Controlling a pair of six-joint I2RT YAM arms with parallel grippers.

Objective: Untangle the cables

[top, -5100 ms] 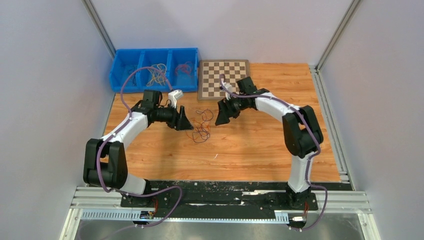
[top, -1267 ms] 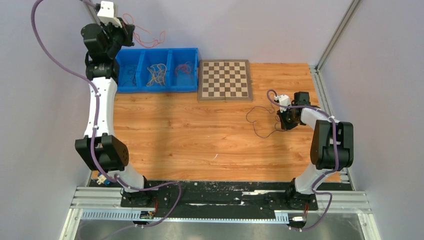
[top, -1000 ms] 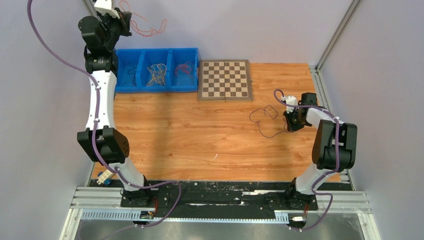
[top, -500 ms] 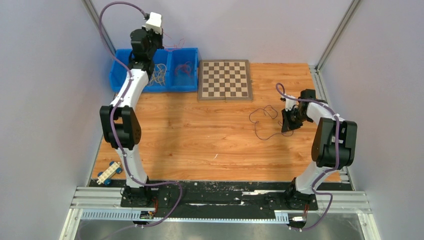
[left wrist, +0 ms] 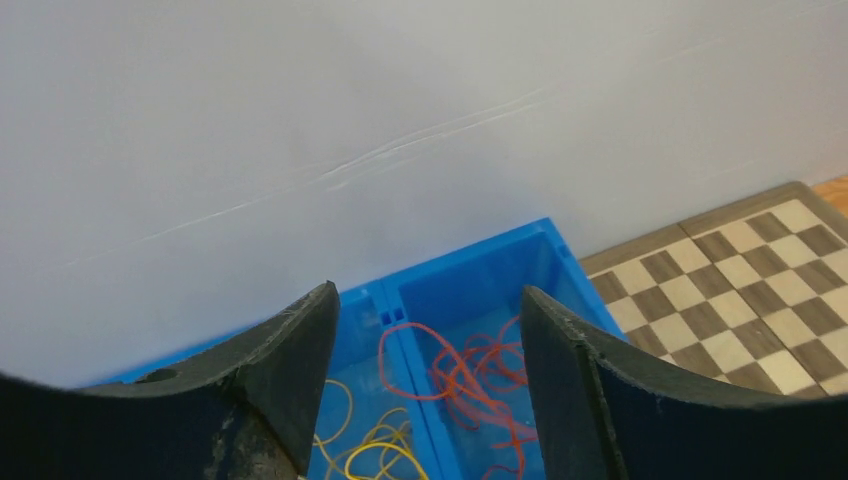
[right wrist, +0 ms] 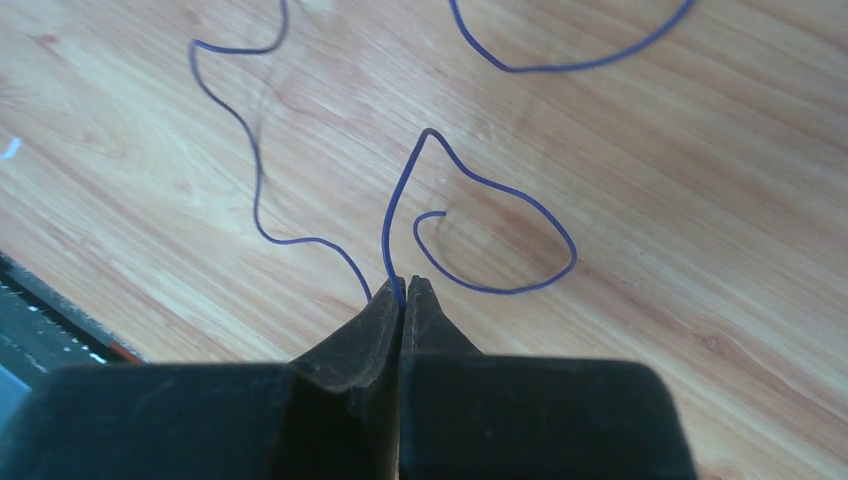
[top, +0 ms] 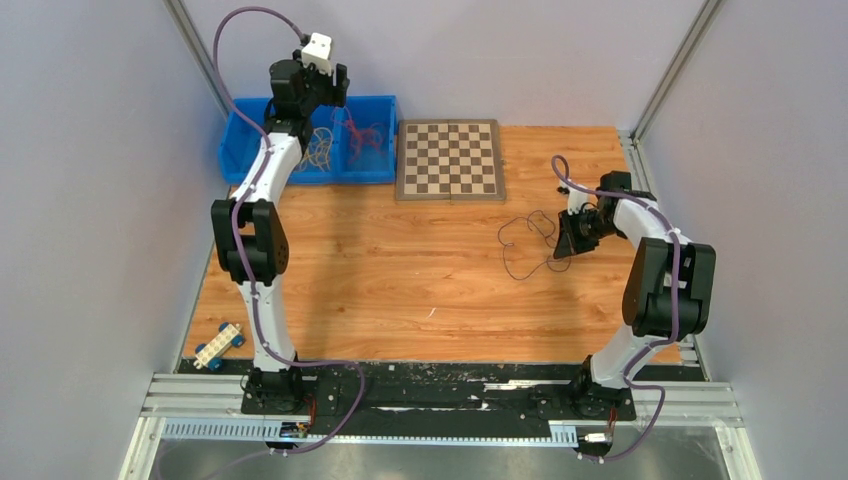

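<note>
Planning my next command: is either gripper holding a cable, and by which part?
Right gripper pinches the purple cable between its fingers, seemingly at a mid-length bend. Left gripper is open, empty.

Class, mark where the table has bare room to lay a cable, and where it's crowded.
Free: table between left arm, chessboard and purple cable. Crowded: beside the right gripper, shut on that cable; the blue bin.

Red cable [left wrist: 470,385] tangled in bin [left wrist: 480,270]; purple cable [right wrist: 500,190] loops loosely on table [right wrist: 650,150]
</note>
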